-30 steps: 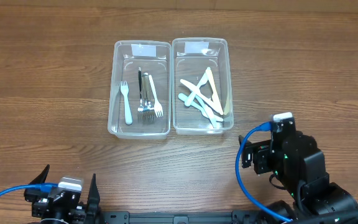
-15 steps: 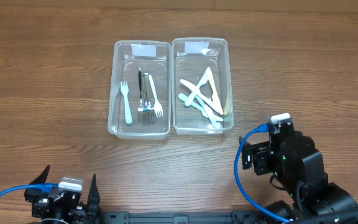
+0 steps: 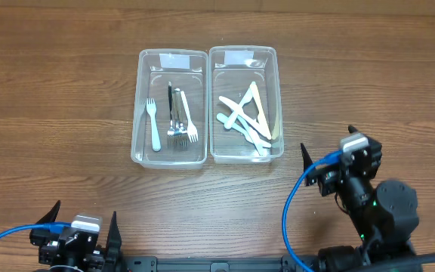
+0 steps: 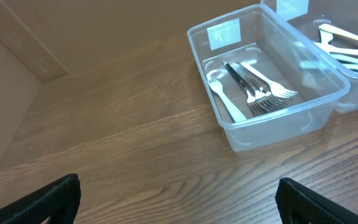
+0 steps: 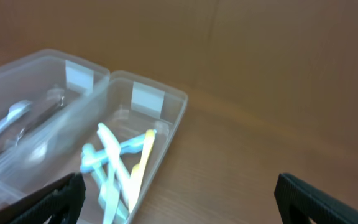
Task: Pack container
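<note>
Two bins touch side by side on the desk (image 3: 51, 113), the left bin (image 3: 169, 59) holding forks (image 3: 178, 121), the right bin (image 3: 242, 54) pale cutlery (image 3: 248, 117), while the left tool (image 4: 179, 199) and right tool (image 5: 179, 199), both empty and spread wide, sit well apart from them.

Left container (image 3: 137, 113): clear, holding a white plastic fork (image 3: 153, 126) beside metal forks (image 3: 178, 121).
Right container (image 3: 280, 91): just beside the left one, holding piled pale plastic utensils (image 3: 246, 117).
Left end effector (image 3: 83, 219): fingers spread, at the table (image 3: 51, 91) near edge.
Right arm (image 3: 368, 193): near the right container, apart from it.
</note>
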